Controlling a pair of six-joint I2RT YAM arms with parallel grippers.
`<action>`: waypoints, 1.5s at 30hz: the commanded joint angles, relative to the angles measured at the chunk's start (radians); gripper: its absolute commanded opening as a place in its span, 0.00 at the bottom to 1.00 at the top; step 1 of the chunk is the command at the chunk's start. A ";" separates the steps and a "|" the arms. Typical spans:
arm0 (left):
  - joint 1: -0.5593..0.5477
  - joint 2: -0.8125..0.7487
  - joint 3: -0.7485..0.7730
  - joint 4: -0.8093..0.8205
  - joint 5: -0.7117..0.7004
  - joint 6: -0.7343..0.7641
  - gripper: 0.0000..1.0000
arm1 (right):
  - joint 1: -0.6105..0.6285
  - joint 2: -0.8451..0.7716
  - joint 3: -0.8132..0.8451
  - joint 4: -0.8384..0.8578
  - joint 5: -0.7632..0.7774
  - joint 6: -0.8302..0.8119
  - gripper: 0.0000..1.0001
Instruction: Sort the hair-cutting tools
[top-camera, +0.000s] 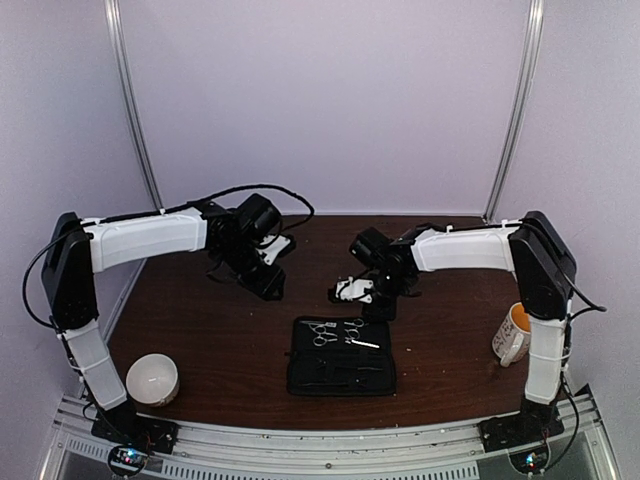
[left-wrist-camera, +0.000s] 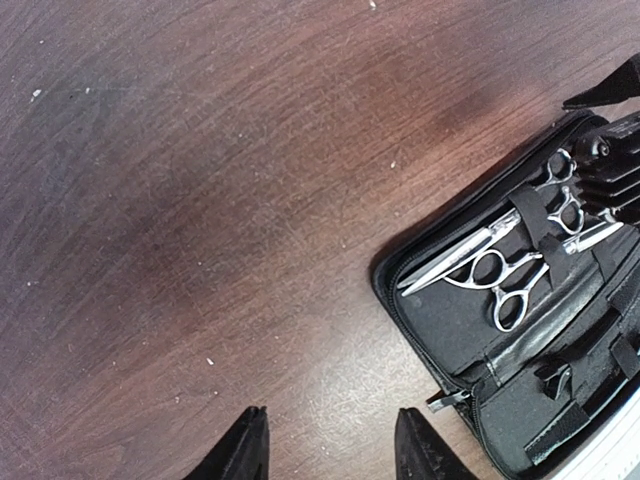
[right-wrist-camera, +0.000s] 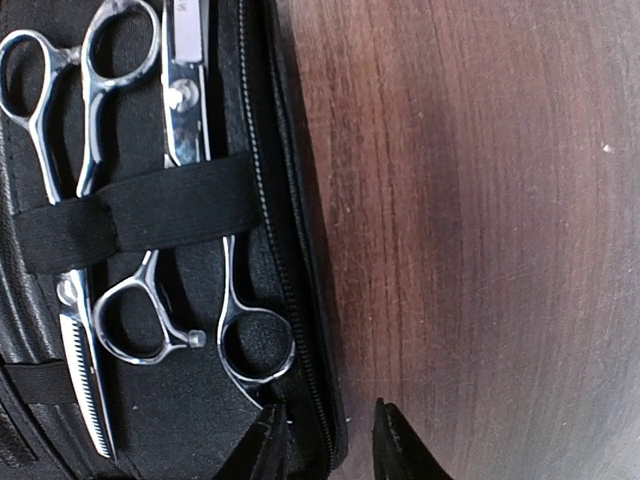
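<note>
Robot lab booth, plain white walls (top-camera: 330, 100), metal rails (top-camera: 135, 110), wooden table (top-camera: 220, 340)

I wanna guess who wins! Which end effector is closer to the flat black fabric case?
Right. The right end effector hovers beside the black fabric case, at its far edge; the left end effector is farther off, back-left.

On the table (top-camera: 230, 340) an opened case (top-camera: 340, 380) is laid midway across, toward the near edge. From the case, a bowl (top-camera: 152, 380) is found at 9 o'clock and a mug (top-camera: 512, 335) at 3 o'clock, both well apart from it. In its far half the first scissors (right-wrist-camera: 70, 300) and the second scissors (right-wrist-camera: 185, 120) are laid side by side, head to tail, under one strap (right-wrist-camera: 130, 215). The right gripper (right-wrist-camera: 325, 440) is placed over the case's edge at 12 o'clock. The left gripper (left-wrist-camera: 328, 445) is placed toward 10 o'clock, over bare table.
</note>
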 joint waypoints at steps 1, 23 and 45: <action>0.004 0.021 0.027 0.000 -0.002 0.014 0.46 | -0.008 0.026 0.033 -0.047 0.001 -0.018 0.27; 0.005 0.008 -0.006 0.015 0.011 -0.001 0.46 | -0.010 0.065 0.078 -0.126 -0.029 -0.043 0.00; 0.007 -0.047 -0.022 0.163 0.049 -0.018 0.64 | 0.017 -0.236 0.016 -0.019 -0.027 0.002 0.00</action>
